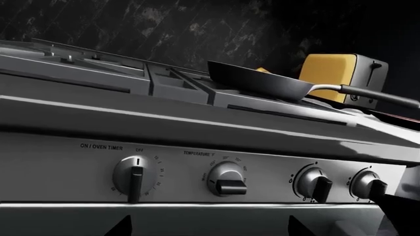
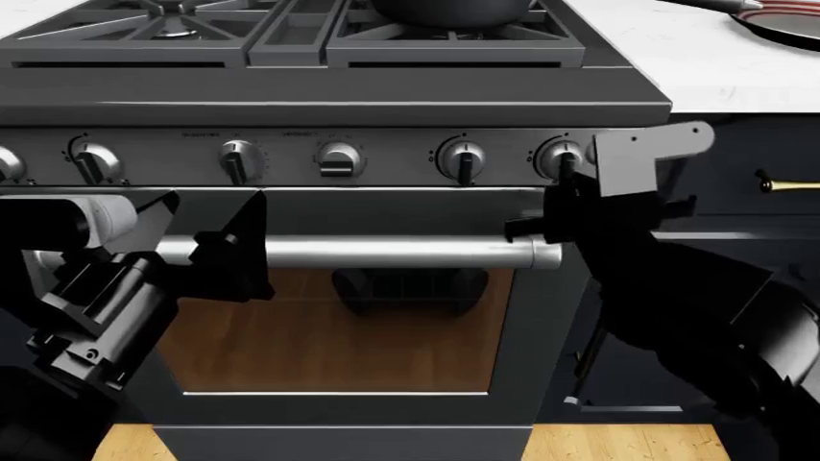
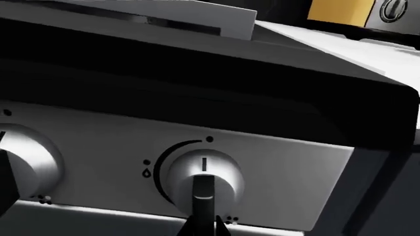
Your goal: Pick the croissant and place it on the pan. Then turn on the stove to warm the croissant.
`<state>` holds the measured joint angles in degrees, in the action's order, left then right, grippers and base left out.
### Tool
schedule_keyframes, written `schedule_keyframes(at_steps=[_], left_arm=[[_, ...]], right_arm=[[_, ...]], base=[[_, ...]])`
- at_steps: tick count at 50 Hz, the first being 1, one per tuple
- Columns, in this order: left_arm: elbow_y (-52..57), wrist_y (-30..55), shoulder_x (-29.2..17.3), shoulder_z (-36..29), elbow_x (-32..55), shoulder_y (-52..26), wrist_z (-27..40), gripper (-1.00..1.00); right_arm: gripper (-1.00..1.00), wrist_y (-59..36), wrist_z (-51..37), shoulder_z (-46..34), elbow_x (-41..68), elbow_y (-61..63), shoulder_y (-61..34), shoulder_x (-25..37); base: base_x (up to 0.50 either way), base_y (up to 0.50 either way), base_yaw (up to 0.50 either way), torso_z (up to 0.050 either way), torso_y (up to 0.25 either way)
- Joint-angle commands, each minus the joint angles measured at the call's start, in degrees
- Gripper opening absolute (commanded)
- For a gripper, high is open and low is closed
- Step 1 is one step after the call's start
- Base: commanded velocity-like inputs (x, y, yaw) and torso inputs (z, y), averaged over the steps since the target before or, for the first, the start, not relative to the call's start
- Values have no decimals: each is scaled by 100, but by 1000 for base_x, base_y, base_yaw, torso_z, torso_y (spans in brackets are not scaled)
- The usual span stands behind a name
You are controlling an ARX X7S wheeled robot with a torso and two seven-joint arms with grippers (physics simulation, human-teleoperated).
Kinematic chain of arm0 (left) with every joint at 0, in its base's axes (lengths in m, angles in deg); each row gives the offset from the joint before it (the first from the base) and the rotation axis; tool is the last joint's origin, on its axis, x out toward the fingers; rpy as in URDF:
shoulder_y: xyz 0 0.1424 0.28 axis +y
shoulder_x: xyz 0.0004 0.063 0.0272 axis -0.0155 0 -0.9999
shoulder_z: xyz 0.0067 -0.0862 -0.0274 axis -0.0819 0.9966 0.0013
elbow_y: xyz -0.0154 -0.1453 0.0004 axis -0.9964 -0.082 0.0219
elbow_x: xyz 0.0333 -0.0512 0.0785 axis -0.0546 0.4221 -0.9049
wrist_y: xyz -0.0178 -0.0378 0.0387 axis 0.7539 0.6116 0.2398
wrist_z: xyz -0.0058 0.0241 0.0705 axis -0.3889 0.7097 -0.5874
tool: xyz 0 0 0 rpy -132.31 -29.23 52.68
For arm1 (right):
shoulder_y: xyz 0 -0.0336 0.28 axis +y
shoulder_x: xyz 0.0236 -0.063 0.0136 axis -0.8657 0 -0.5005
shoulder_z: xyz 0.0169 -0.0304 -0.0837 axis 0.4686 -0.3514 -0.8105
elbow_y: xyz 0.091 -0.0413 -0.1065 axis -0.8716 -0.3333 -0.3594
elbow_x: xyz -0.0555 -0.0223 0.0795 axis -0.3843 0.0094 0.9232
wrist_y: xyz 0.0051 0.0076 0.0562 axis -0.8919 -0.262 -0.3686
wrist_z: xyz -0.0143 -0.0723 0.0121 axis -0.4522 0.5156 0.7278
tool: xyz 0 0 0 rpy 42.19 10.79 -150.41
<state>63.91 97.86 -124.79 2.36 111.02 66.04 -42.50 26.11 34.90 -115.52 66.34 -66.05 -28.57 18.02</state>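
Note:
The stove (image 2: 384,96) fills the head view, its row of silver knobs facing me. The dark pan (image 1: 262,81) sits on the right grate, handle pointing right. A small golden piece of the croissant (image 1: 262,70) peeks over the pan's rim; the rest is hidden. My right gripper (image 3: 203,225) is at the rightmost knob (image 3: 203,177), its fingertips closed on the knob's black grip, which points straight up and down. In front of the oven door, below the timer knob (image 1: 135,174), my left gripper (image 2: 205,235) hangs open and holds nothing.
A yellow-sided toaster (image 1: 331,73) stands behind the pan's handle. A second dark pan with red rings (image 2: 782,24) lies on the white counter (image 2: 692,58) right of the stove. The steel oven handle (image 2: 384,253) runs between my two grippers. A dark cabinet with a brass pull (image 2: 784,182) is at the right.

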Motion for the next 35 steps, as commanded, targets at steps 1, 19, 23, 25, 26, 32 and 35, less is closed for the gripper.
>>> schedule_keyframes(at_steps=[1,19,23,25,26,32,35], left_arm=[[-31,-18,6,-11,5,-1,-9,100],[-90,-51,23,-34,-27,31,-17,100],[-83,-53,15,-36,-29,29,-10,100],[-80,-56,13,-35,-32,31,-5,100],[-77,-57,12,-35,-30,32,-5,100],[-73,-54,12,-57,-37,14,0,100],[-86,-55,19,-73,-48,5,-2,100]], right_arm=[[-100,-74,306,-170,-4,86,-212,-72],[-100,-364,905,-484,-172,-298,-534,-171],[-100,-391,940,-516,-177,-281,-537,-170],[-100,-406,947,-533,-184,-255,-536,-161],[-100,-416,945,-541,-187,-240,-535,-156],[-100,-504,931,-631,-277,-133,-585,-106],[-100,-532,938,-672,-331,-108,-612,-92]], base=[[0,0,0,0,0],[0,0,0,0,0],[0,0,0,0,0],[0,0,0,0,0],[0,0,0,0,0],[0,0,0,0,0],[0,0,0,0,0]])
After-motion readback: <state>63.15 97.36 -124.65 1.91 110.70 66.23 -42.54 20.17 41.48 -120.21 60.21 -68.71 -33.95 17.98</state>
